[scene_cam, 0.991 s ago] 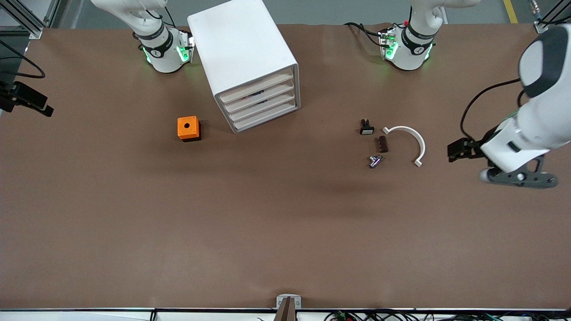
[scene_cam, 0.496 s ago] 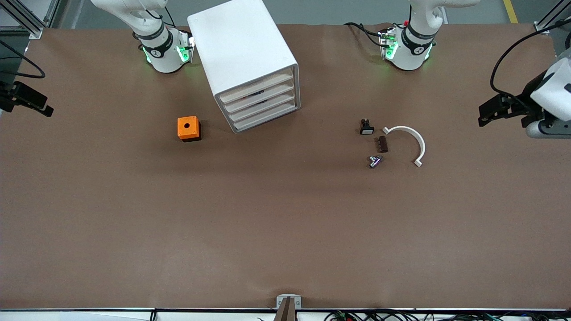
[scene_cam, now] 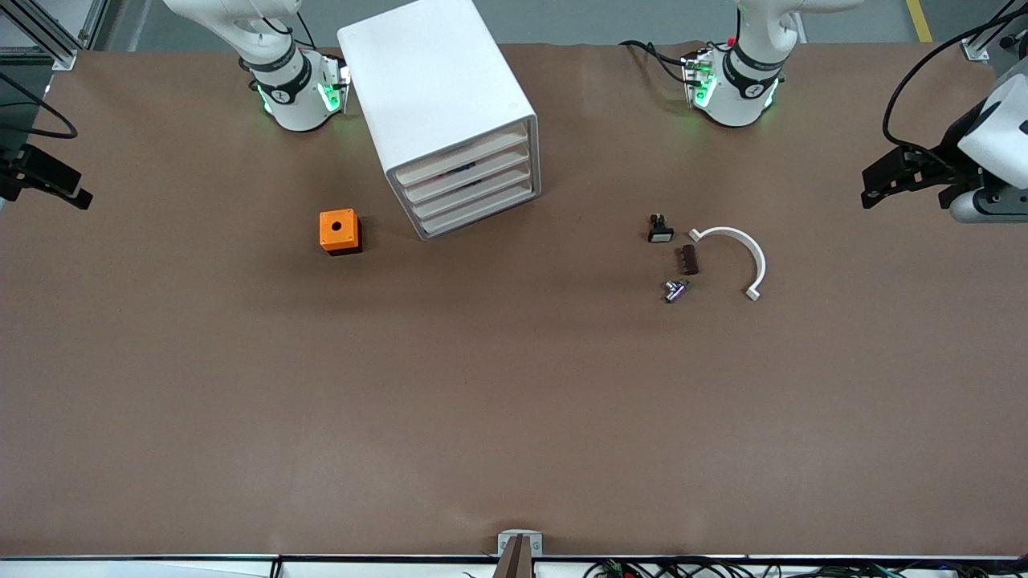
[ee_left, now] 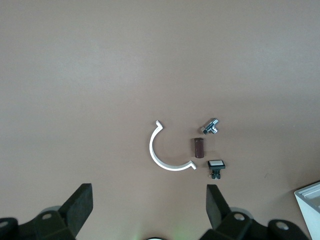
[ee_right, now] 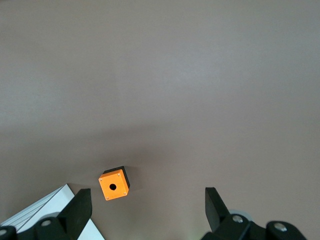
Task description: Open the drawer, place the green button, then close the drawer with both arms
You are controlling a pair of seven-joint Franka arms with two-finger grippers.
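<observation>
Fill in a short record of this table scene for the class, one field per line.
cabinet: white, four drawers, by the right arm's base
lowest drawer: shut
orange box: beside the cabinet, toward the right arm's end
small parts: white-faced button, brown block, metal piece, white curved piece, grouped toward the left arm's end
green button: not visible
left end effector: open, empty, over the table's left-arm end
right end effector: open, empty, over the right-arm end
</observation>
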